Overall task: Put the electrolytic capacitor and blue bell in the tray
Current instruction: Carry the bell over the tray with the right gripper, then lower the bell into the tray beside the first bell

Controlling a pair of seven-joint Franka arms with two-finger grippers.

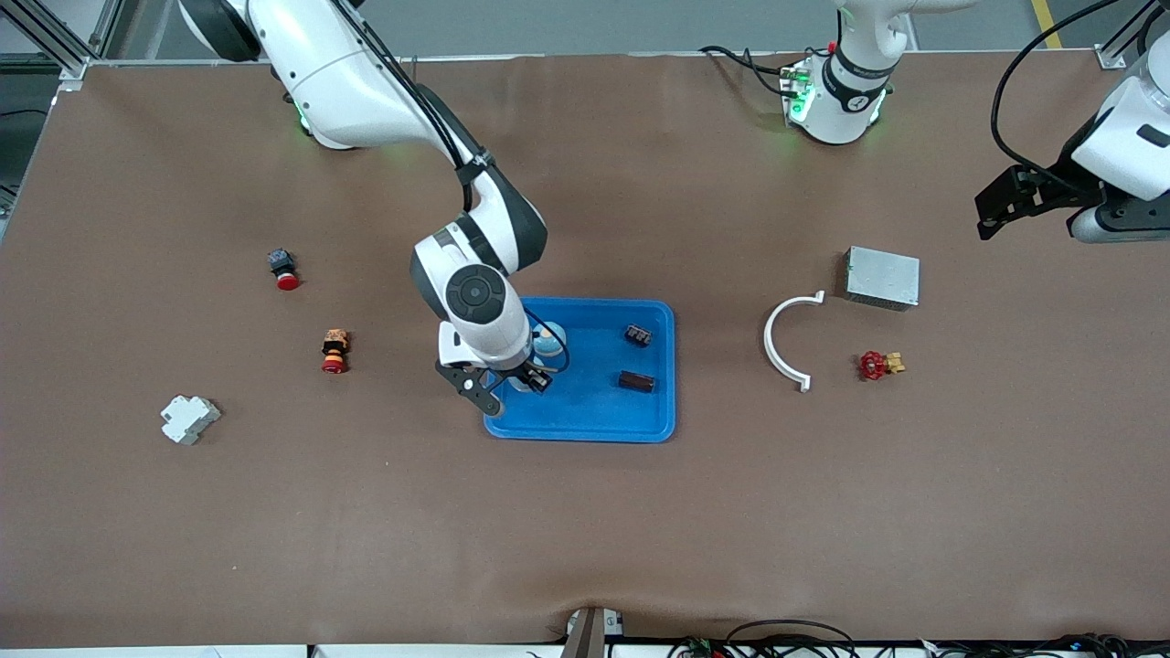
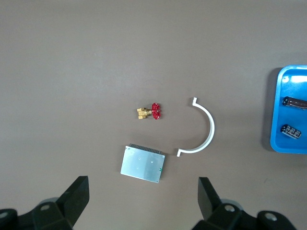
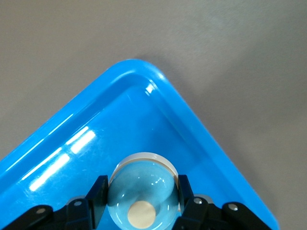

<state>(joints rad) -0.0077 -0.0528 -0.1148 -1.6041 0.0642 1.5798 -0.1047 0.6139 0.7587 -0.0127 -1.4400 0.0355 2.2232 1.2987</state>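
The bright blue tray [image 1: 658,420] lies mid-table. My right gripper [image 1: 533,370] is over the tray's corner toward the right arm's end. It is shut on the blue bell [image 1: 549,342], a pale blue dome with a white base and a beige button. In the right wrist view the fingers [image 3: 97,194] press both sides of the bell [image 3: 139,184] low over the tray floor [image 3: 96,143]. Two small dark cylindrical capacitors [image 1: 638,335] [image 1: 636,381] lie in the tray; they also show in the left wrist view [image 2: 291,131] [image 2: 294,102]. My left gripper [image 1: 992,206] is open and empty, held high over the left arm's end of the table.
A grey metal box [image 1: 882,277], a white curved bracket [image 1: 777,343] and a red-handled brass valve [image 1: 877,365] lie toward the left arm's end. Two red-capped buttons [image 1: 284,269] [image 1: 335,352] and a white plastic block [image 1: 189,419] lie toward the right arm's end.
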